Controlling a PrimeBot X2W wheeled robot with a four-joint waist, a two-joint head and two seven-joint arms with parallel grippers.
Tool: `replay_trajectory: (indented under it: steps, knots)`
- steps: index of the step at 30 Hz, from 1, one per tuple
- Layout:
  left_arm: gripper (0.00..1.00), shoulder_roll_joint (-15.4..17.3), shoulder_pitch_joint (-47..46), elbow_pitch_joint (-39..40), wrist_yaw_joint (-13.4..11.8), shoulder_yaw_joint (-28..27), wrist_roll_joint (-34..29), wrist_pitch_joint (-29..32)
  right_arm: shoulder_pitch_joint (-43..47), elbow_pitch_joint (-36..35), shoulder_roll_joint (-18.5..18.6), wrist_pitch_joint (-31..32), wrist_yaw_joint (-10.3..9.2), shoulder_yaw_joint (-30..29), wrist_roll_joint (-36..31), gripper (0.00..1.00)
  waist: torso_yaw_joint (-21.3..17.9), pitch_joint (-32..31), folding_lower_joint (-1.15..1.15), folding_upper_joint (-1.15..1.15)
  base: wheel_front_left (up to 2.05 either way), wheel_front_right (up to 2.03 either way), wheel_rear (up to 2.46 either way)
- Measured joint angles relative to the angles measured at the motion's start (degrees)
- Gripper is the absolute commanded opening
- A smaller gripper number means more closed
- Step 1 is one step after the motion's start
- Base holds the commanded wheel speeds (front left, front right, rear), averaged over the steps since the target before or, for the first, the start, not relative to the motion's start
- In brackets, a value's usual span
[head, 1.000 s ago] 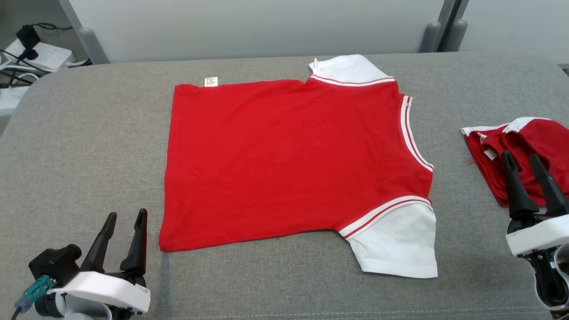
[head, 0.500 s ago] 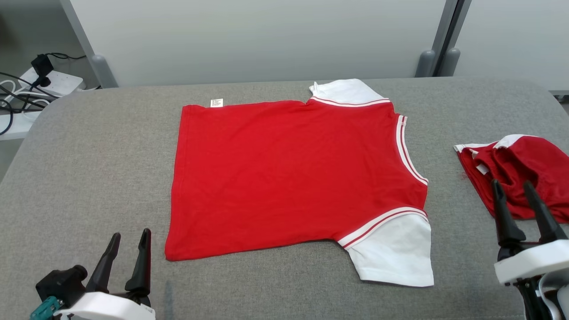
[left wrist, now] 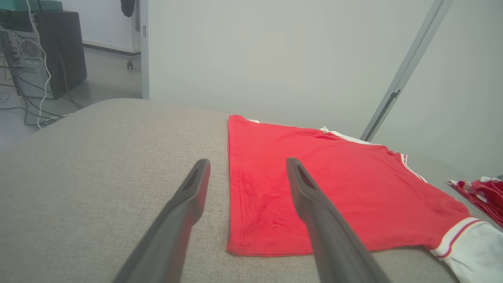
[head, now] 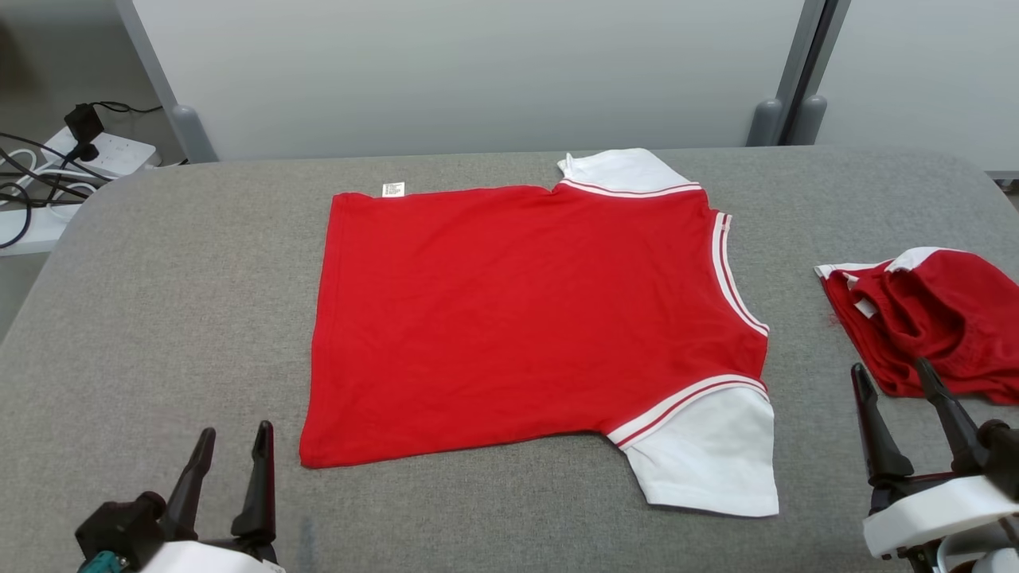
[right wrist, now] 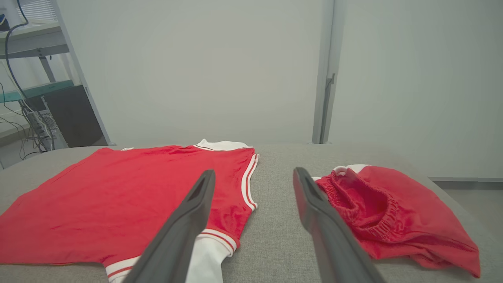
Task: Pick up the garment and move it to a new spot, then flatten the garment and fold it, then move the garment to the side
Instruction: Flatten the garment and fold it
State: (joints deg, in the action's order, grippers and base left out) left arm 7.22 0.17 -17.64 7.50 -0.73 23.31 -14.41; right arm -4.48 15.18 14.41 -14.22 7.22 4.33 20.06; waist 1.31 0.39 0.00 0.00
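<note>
Seemingly printed, the tag (head: 392, 189) on the red shirt (head: 517, 318) is unreadable; left gripper (head: 236, 430), right gripper (head: 888, 366) parted.

The garment (head: 517, 318), a red T-shirt with white sleeves and red-and-white striped trim at the neckline and sleeve seams, lay spread flat and unfolded in the middle of the grey padded table (head: 159, 318). Its hem faced the robot's left and its neckline the right. The near sleeve (head: 708, 454) lay opened out towards the robot, and the far sleeve (head: 621, 169) showed as a shorter white flap. A small white label (head: 393, 189) stuck out at the far hem corner
</note>
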Motion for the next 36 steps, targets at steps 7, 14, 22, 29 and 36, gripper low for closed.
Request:
replay_trajectory:
  steps: [7, 14, 22, 29, 36]
  knots:
    - [1.0, -1.3, 0.8, 1.0, 0.0, -1.5, -4.2, 0.0, 1.2, -1.8, -3.2, 0.0, 0.01, -0.7, -6.2, 1.0, 0.1, 0.5, 0.0, 0.0, 0.0, 0.0, 0.0]
    - [1.0, -2.8, 0.8, 2.3, 0.0, -2.7, -7.0, 0.0, 2.7, -3.1, -5.2, 0.0, 0.01, -2.2, -9.6, 1.0, 0.2, 1.0, 0.0, 0.0, 0.0, 0.0, 0.0]
    - [1.0, -3.0, 0.8, 2.3, 0.0, -3.2, -7.7, 0.0, 2.8, -3.0, -5.9, 0.0, 0.02, -2.4, -10.1, 1.0, 0.2, 1.3, 0.0, 0.0, 0.0, 0.0, 0.0]
    - [1.0, -3.1, 0.8, 2.3, 0.0, -2.8, -7.7, 0.0, 2.9, 4.5, -6.2, 0.0, 0.02, -1.3, -8.8, 1.0, 0.4, 2.3, 0.0, 0.0, 0.0, 0.0, 0.0]
    - [1.0, -3.4, 0.5, 2.0, 0.0, -1.4, -7.6, 0.0, 2.5, 14.3, -8.2, 0.0, 0.02, 1.6, -5.6, 1.0, 1.4, 4.3, 0.0, 0.0, 0.0, 0.0, 0.0]
